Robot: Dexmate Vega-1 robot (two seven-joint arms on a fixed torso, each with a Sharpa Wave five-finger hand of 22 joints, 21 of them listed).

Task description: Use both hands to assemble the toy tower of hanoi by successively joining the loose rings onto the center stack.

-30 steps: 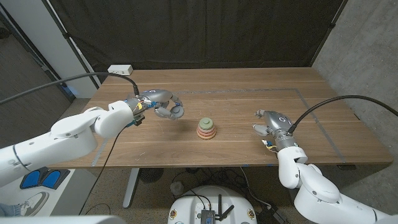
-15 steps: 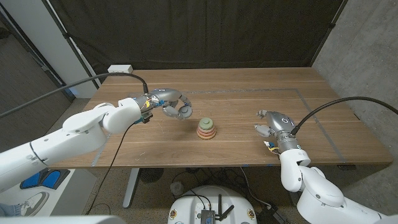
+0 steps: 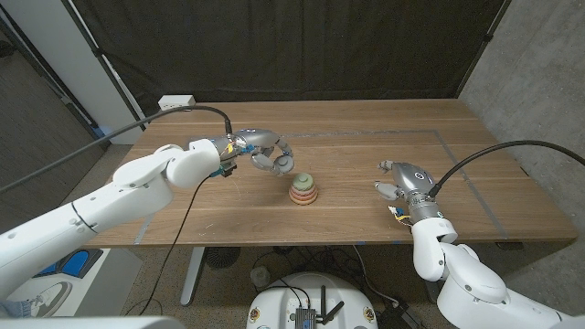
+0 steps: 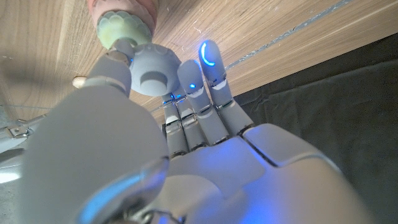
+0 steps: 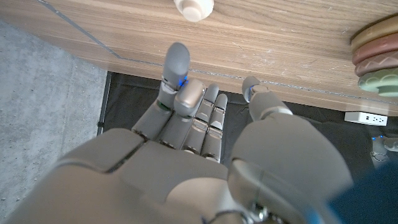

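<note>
The wooden table (image 3: 347, 196) carries the center stack (image 3: 304, 188), just beyond the left hand's (image 3: 267, 155) fingertips. That hand's fingers curl around a small pale ring (image 3: 281, 165), hard to make out from the head; the left wrist view shows a green ring (image 4: 124, 28) of the stack. The right hand (image 3: 400, 181) waits with fingers apart, empty; its wrist view shows a white piece (image 5: 193, 8) past the fingertips.

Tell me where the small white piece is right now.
In the right wrist view the white piece lies on the wooden table, just beyond the right robot hand fingertips, apart from the ring stack.
</note>
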